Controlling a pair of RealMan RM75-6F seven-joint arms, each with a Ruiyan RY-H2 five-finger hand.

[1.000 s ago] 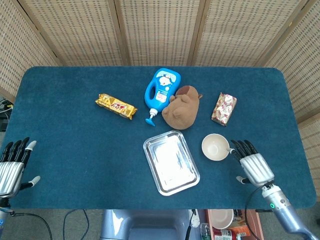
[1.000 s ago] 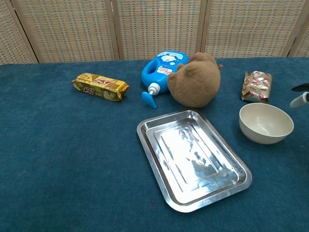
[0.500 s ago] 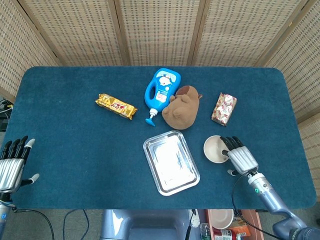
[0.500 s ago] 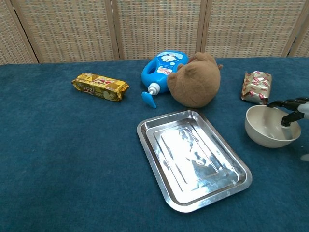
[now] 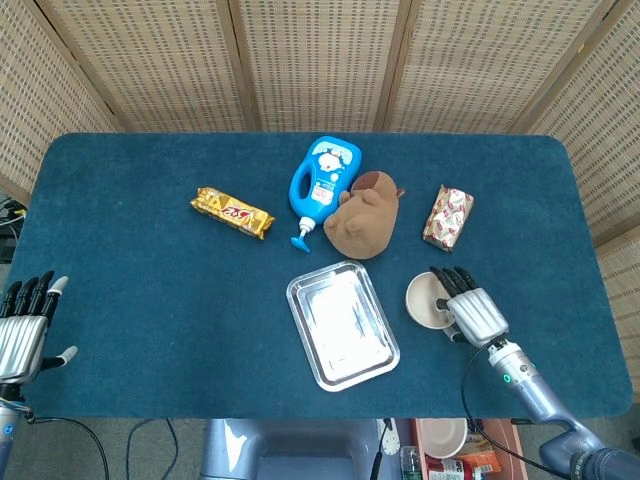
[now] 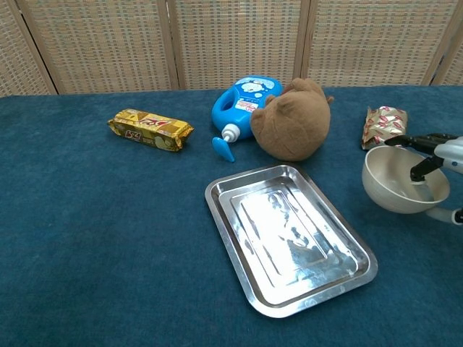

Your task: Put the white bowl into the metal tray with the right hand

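Observation:
The white bowl (image 5: 424,299) (image 6: 394,184) sits to the right of the metal tray (image 5: 343,325) (image 6: 296,242), tipped a little away from the tray. My right hand (image 5: 470,310) (image 6: 438,153) grips its right rim, with the dark fingers reaching over the edge into the bowl and the thumb outside below it. The tray lies flat with nothing in it. My left hand (image 5: 22,330) hovers with fingers spread at the table's front left edge, holding nothing; only the head view shows it.
Behind the tray lie a brown plush toy (image 5: 365,215) (image 6: 293,119) and a blue pump bottle (image 5: 322,185) (image 6: 242,105). A gold snack pack (image 5: 232,212) (image 6: 150,129) lies to the left, and a red-and-silver packet (image 5: 448,217) (image 6: 385,129) just behind the bowl.
My right hand moved left from beside the bowl onto its rim, fingers going inside. The bowl has shifted slightly and tipped. The left hand barely moved.

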